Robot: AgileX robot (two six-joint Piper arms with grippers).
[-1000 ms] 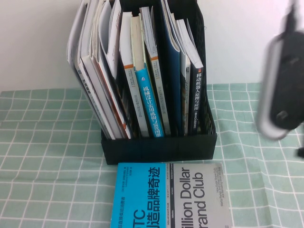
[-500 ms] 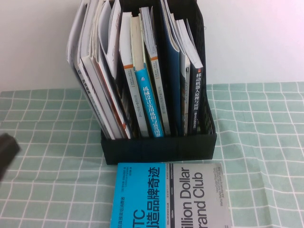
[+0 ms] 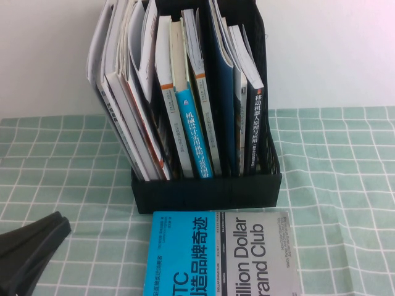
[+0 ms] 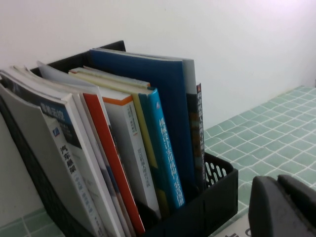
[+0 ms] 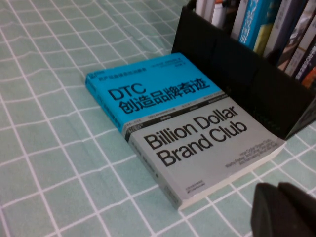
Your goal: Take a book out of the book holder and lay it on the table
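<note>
Book [image 3: 219,256] flat on worktop [image 3: 345,185], touching front of book holder [image 3: 207,192]. Placing step looks done. My left hand [image 3: 28,253] at near left, fingers pressed together; right hand [image 5: 284,210] pressed together, empty, above book. Next: pull arms away, w/o nudging book.

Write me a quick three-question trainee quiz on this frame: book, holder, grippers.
1. True or false: the DTC book lies flat on the table, cover up, in front of the book holder.
2. Which gripper shows in the high view? A) left gripper, at the near left corner B) right gripper C) both
3. Fill in: neither gripper holds the book; the right gripper, above the table near the book's grey end, is ____.

Key:
1. True.
2. A; the right gripper shows only in its own wrist view.
3. Shut.
</note>
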